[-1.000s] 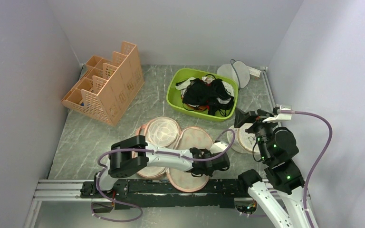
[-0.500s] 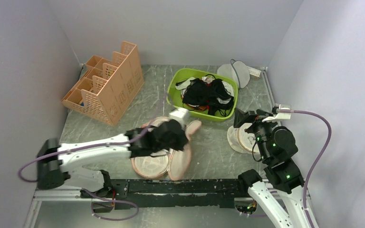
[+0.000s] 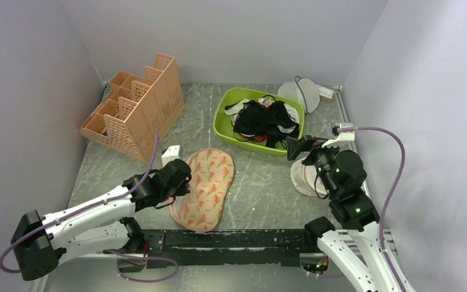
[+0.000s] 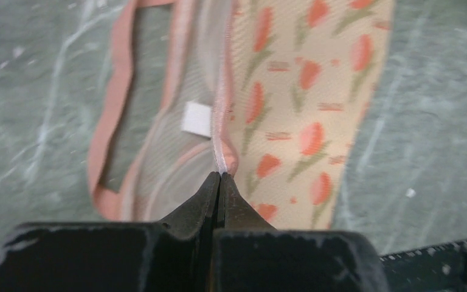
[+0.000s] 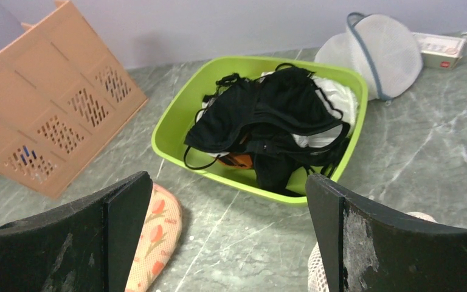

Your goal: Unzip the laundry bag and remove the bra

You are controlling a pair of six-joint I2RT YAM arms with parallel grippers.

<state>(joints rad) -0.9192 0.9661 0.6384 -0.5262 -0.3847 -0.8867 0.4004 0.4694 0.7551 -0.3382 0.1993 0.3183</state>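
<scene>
A grey marbled surface (image 3: 261,185) lies between three plain pale walls. It carries one laundry bag (image 3: 205,187) near the front, one green basin (image 3: 220,117) holding the black bra (image 3: 261,118), one peach organiser (image 3: 135,104) and two mesh pouches (image 3: 301,93). The left end effector (image 4: 219,177) pinches the bag's pink trim. The right end effector (image 5: 228,182) is spread wide and holds nothing.

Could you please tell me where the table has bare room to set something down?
Bare tabletop lies between the laundry bag and the mesh pouch, in front of the green tub; another strip separates the orange organiser from that tub. The far-right corner is crowded.
</scene>
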